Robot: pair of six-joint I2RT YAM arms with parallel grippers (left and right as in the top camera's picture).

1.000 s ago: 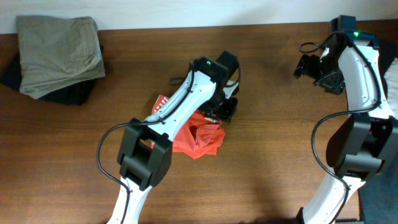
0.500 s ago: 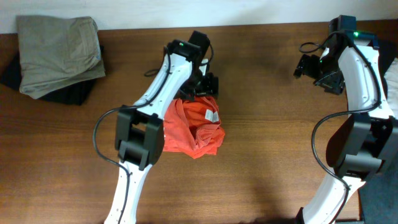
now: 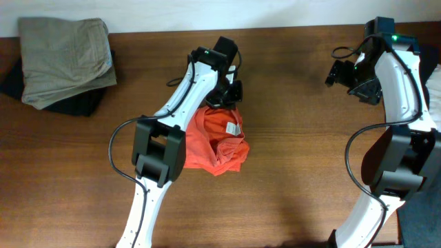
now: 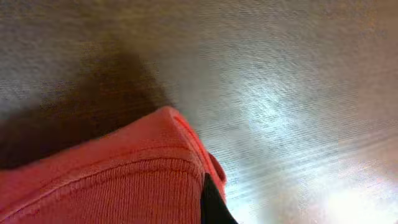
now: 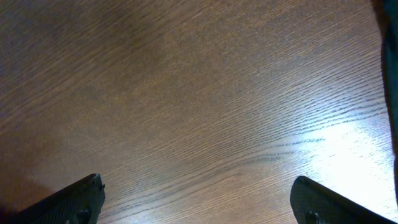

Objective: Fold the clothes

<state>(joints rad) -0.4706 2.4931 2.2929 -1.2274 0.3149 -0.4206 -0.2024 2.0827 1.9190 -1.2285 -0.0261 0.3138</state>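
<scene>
The red-orange T-shirt (image 3: 213, 141) lies crumpled on the wooden table near the middle, with a white tag (image 3: 233, 128) facing up. My left gripper (image 3: 229, 91) is at the shirt's far edge and shut on its fabric. In the left wrist view the ribbed red collar (image 4: 112, 180) fills the lower left, pressed against one black finger (image 4: 212, 208). My right gripper (image 3: 339, 71) hangs open and empty over bare wood at the far right; in the right wrist view both its fingertips (image 5: 199, 202) are wide apart.
A khaki-olive folded garment (image 3: 65, 58) lies at the back left on top of a black garment (image 3: 77, 105). The table's back edge runs just behind my left gripper. My right arm's base is out of view below the front edge.
My left gripper swung from the shirt's right side to its far edge, closing only at the end of the move. The shirt has not spread wider. The right arm has not moved.
</scene>
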